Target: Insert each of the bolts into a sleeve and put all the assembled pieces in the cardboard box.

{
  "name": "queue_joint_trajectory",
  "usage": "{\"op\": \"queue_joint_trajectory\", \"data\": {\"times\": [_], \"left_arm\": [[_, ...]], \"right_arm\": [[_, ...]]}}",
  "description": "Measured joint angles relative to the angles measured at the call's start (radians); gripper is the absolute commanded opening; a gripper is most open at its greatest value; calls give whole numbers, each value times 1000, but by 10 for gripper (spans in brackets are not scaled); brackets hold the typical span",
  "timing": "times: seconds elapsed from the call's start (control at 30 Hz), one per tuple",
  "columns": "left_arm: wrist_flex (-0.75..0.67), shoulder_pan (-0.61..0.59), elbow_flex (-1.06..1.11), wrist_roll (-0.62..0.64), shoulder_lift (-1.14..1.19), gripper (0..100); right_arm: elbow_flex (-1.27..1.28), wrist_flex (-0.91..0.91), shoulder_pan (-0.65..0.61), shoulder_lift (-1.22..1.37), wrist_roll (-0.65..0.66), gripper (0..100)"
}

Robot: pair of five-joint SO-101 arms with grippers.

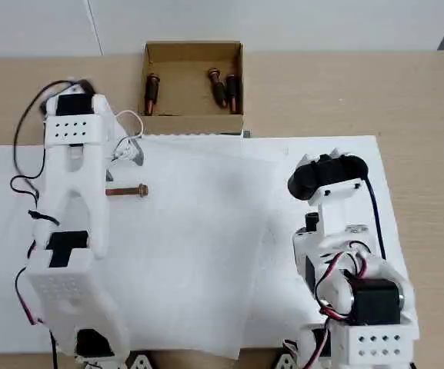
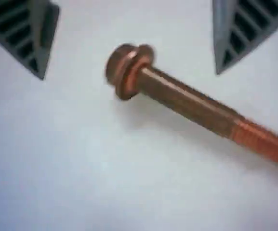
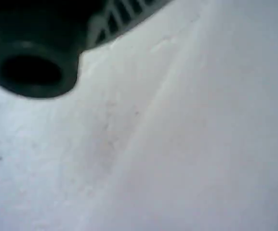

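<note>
Pickup stage: left fingers [image 2: 23,33] released astride bolt [image 2: 177,96], right fingers [image 3: 124,19] clenched on sleeve [image 3: 33,62]; calls next for closing on shank.

No words, numbers or signs can be read here. The cardboard box [image 1: 193,48], the bolt [image 1: 127,191], the black sleeve [image 3: 33,67] and the white sheet [image 1: 206,254] show none.
</note>
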Motion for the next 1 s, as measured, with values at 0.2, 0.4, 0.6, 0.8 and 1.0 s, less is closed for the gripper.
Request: {"op": "queue_joint_trajectory", "data": {"times": [0.2,0.4,0.6,0.8,1.0], "left_arm": [[0,0,0,-511,0,215],[0,0,0,-1025,0,214],[0,0,-2,-1323,61,214],[-2,0,-8,-1502,155,160],[-92,0,-15,-1550,210,126]], "right_arm": [[0,0,0,0,0,4],[0,0,0,0,0,4],[3,-26,0,0,0,4],[3,-63,0,0,5,4],[3,-64,0,0,44,3]]}}
